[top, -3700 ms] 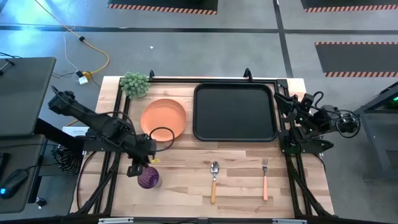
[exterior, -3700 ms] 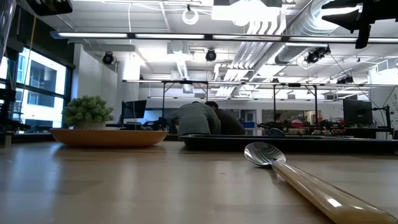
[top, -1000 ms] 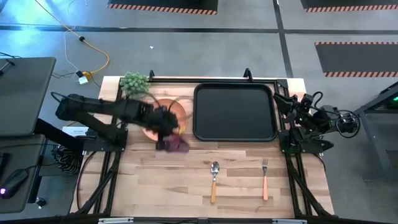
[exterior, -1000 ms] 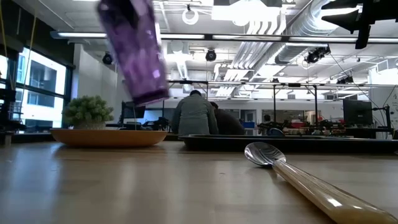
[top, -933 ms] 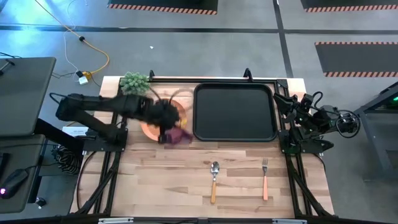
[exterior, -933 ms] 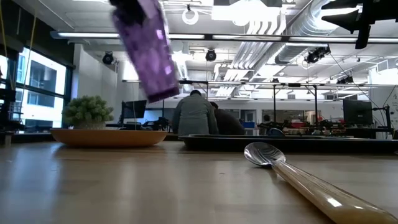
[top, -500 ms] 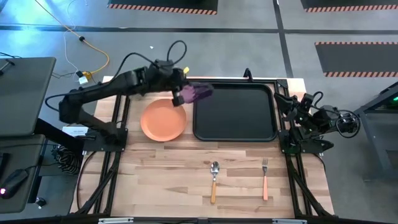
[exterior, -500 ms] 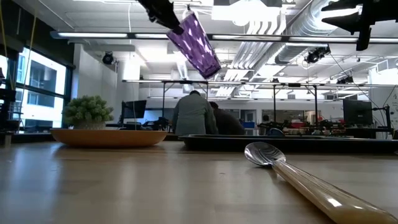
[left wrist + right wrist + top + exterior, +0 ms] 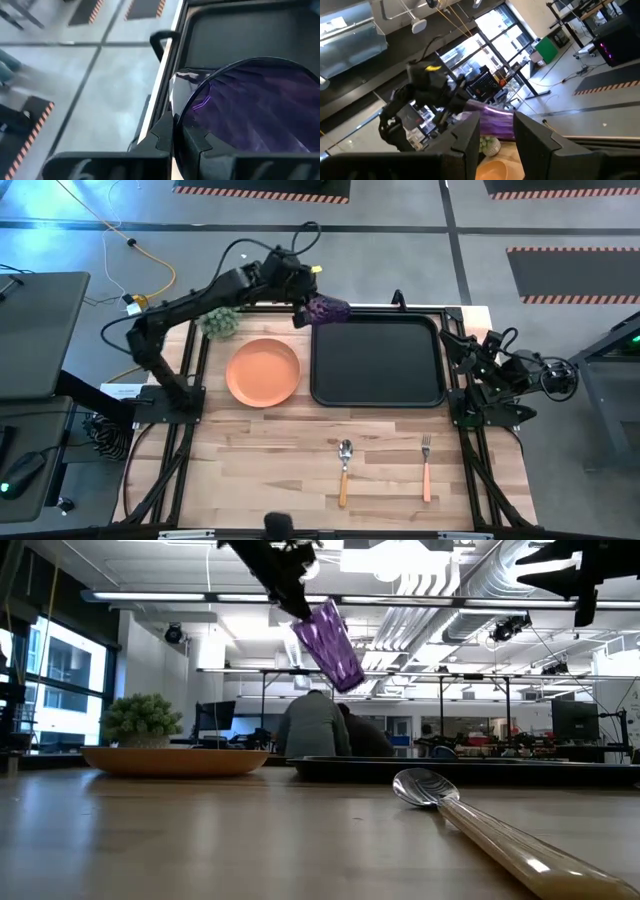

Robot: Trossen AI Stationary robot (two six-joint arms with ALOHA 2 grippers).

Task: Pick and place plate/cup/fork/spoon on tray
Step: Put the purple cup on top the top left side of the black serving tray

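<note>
My left gripper (image 9: 303,304) is shut on the purple ribbed cup (image 9: 326,309), high in the air over the black tray's (image 9: 378,402) far left corner. The low view shows the cup (image 9: 333,644) slanted. The orange plate (image 9: 263,372) lies on the table left of the tray. The spoon (image 9: 344,470) and the fork (image 9: 426,468) lie flat near the table's front edge. My right gripper (image 9: 495,137) is open and empty, and waits at the table's right edge (image 9: 470,355). My left gripper holds the cup by its rim (image 9: 175,120), one finger (image 9: 195,142) inside the cup and one finger (image 9: 161,135) outside. It comes at the cup from the table's left and above. The cup is lifted clear and slants, its base (image 9: 345,680) lower and toward the table's right.
A green fuzzy plant ball (image 9: 218,320) stands at the table's far left corner, under my left arm. The tray's inside (image 9: 240,30) is bare. People (image 9: 315,730) stand in the room beyond the table in the low view.
My left gripper has carried the cup from over the plate's near right edge up, toward the table's far edge and to the right, to over the tray's far left corner. The cup has tipped further, its base swinging toward the right. The gripper has stayed shut on it.
</note>
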